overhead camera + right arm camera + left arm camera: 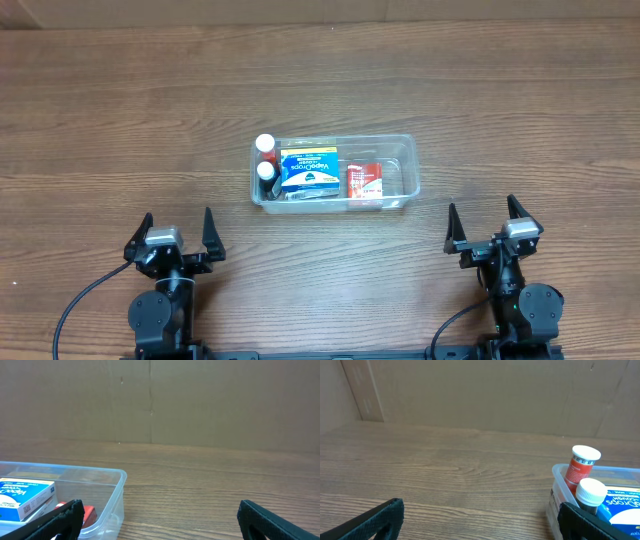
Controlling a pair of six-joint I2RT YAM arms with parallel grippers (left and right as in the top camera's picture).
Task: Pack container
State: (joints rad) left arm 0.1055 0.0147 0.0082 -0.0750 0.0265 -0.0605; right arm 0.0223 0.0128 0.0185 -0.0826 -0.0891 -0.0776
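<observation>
State of left end effector (178, 224): jaws spread wide, nothing between them, low over the tabletop (100, 120)
State of right end effector (481, 214): likewise spread wide and empty, level with the left one
Place of container (398, 165): on the tabletop ahead of both and between them, forward and to the right of the left end effector, forward and to the left of the right end effector, well apart from each
Contents nearest the left end effector: red-labelled bottle (264, 143) and dark bottle (266, 170), both white-capped and upright at that end of the container
Contents further along: blue box (308, 170) about the middle, red packet (364, 181) beside it; the end nearest the right end effector is bare
Loose items: none seen on the tabletop in any view
Step in hand: by my judgement the packing is finished or paused, with both arms parked
Next move: if more is to go in, it must first come within reach; the bare end suits the right end effector, which would need a clean drop over the rim; a lid, if there is one, is not in view
</observation>
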